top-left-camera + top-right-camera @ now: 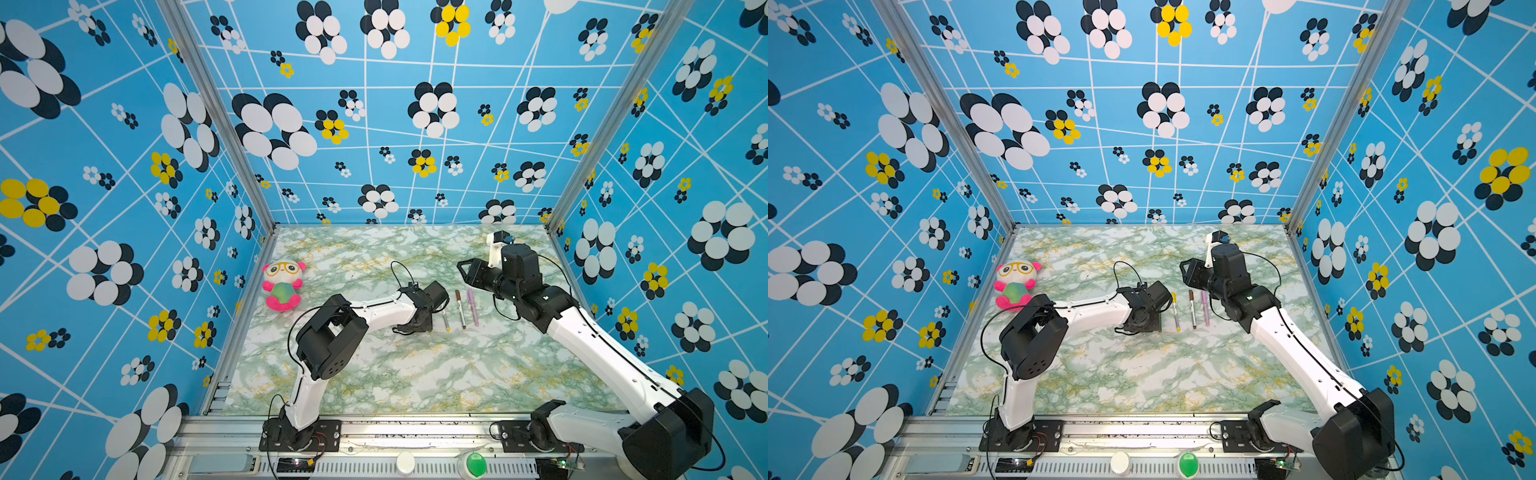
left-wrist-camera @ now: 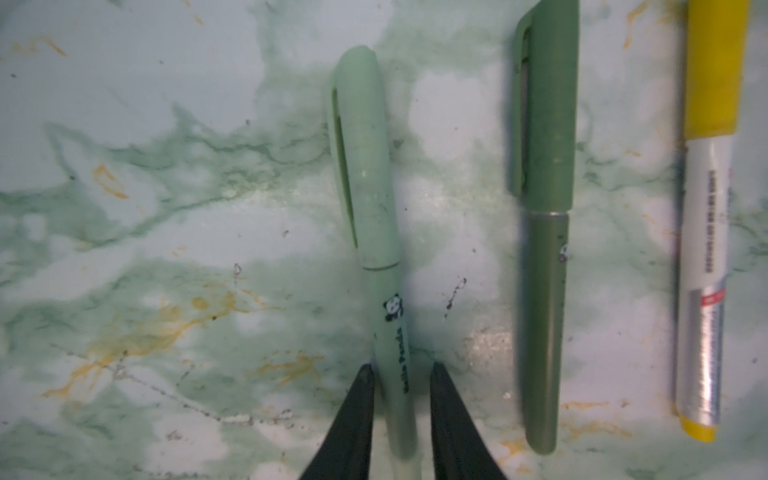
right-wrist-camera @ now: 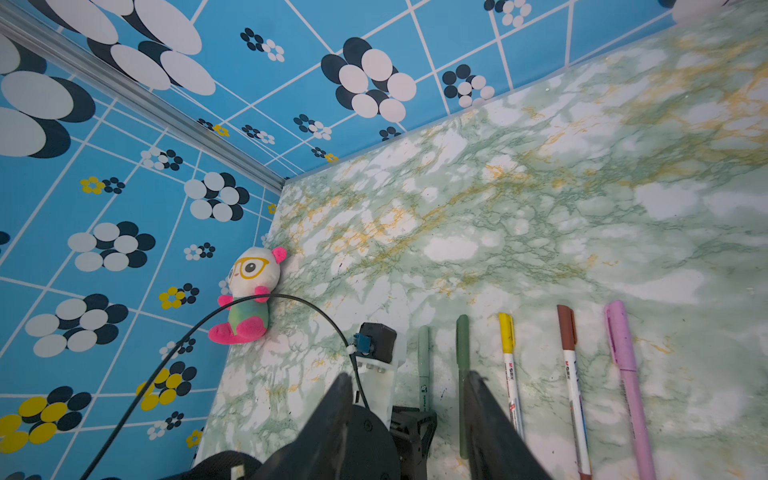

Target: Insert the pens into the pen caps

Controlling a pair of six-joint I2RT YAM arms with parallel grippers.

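- We are straddling the pale green pen (image 2: 386, 291) with the left pincer (image 2: 400, 370). Its fingers are standing slightly spread either side of the barrel with a gap showing on one side, so we are judging the pen not pinched.
- The pen is lying flat on the table (image 1: 415, 374), its long axis running straight ahead of this pincer, with its pale green cap (image 2: 365, 166) seated at the far end.
- The dark green pen (image 2: 544, 311), yellow-capped pen (image 2: 706, 249), brown-capped pen (image 3: 571, 374) and pink pen (image 3: 627, 374) are lying parallel beside it, all capped.
- The right pincer (image 3: 409, 386) is hanging spread and empty past the row's cap ends, so the left arm is nearer.
- Only the dark green pen is lying close enough to get in the way; the plush panda (image 1: 282, 286) is sitting well apart.
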